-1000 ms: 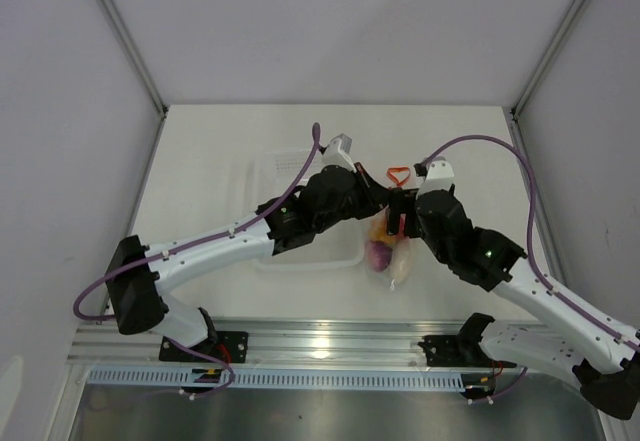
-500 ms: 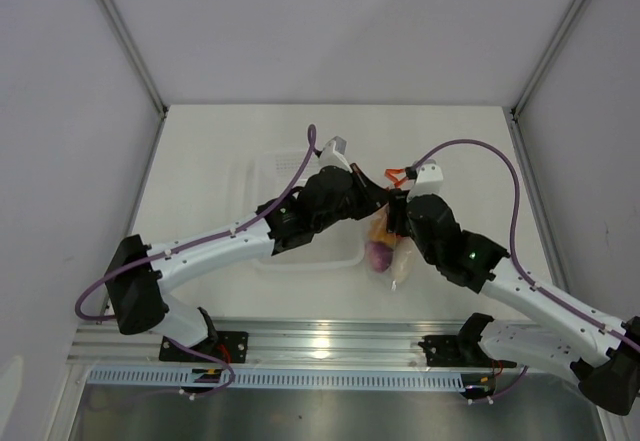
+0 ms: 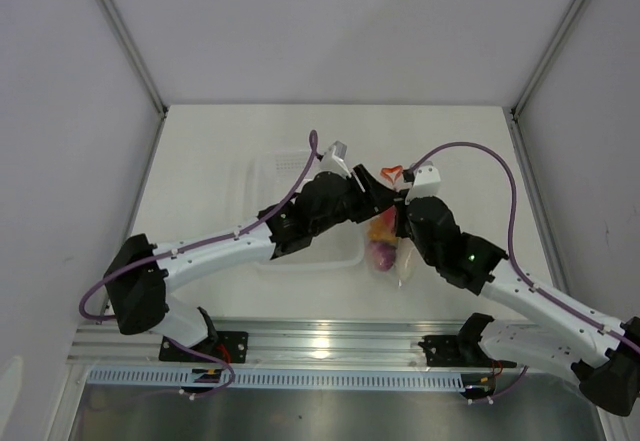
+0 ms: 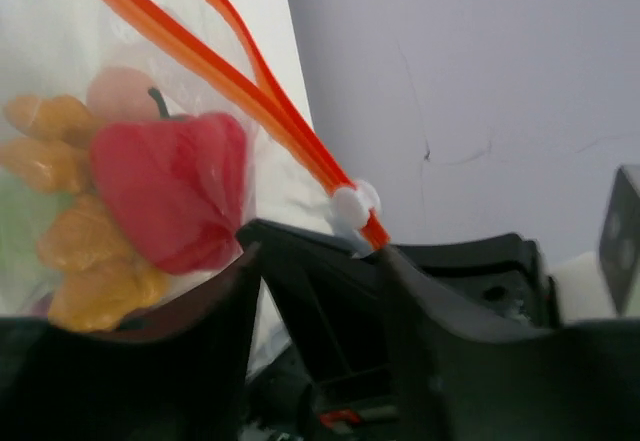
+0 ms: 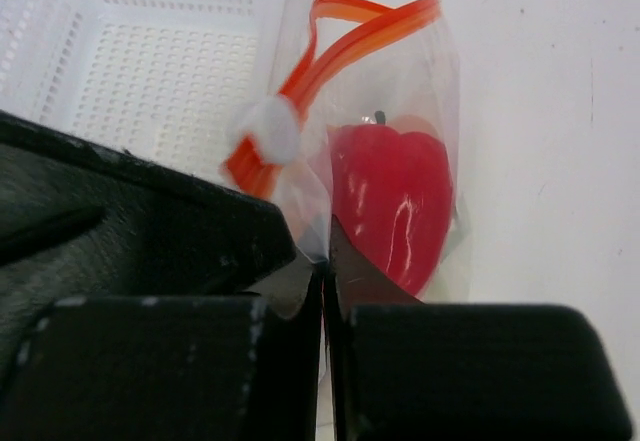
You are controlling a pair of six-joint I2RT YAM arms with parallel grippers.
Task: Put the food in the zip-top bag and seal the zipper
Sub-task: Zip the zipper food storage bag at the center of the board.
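We see both arms meeting over the middle of the white table (image 5: 560, 111), where the zip-top bag (image 5: 440, 71) hangs just beside the right side of a perforated tray (image 5: 150, 61), its mouth turned away from the arm bases. The right gripper (image 5: 322, 281) is pressed fully closed, and its wrist view shows the clear film of the pouch running down into the seam between its two fingers, so it appears to pinch the plastic just below the mouth. The left gripper (image 4: 318, 251) stands with its jaws partly apart and nothing of the bag clamped between them; a dark part, which we take to be the other arm's fingers, sits in the gap. The zipper (image 5: 360, 43) is not sealed along its whole length: beyond the small white slider (image 5: 268, 131) the two orange-red halves split and bow apart in a loop. The slider sits at the end of the strip nearest both grippers, close to the left one's fingers; whether they touch we cannot tell. The food is inside the pouch: a red bell pepper (image 5: 390, 201) lies nearest the mouth, with an orange-yellow lumpy piece (image 4: 85, 261) and a pink round piece (image 4: 120, 96) against it, and the overhead view shows a purple onion (image 3: 380, 253) deeper in, towards the closed end.
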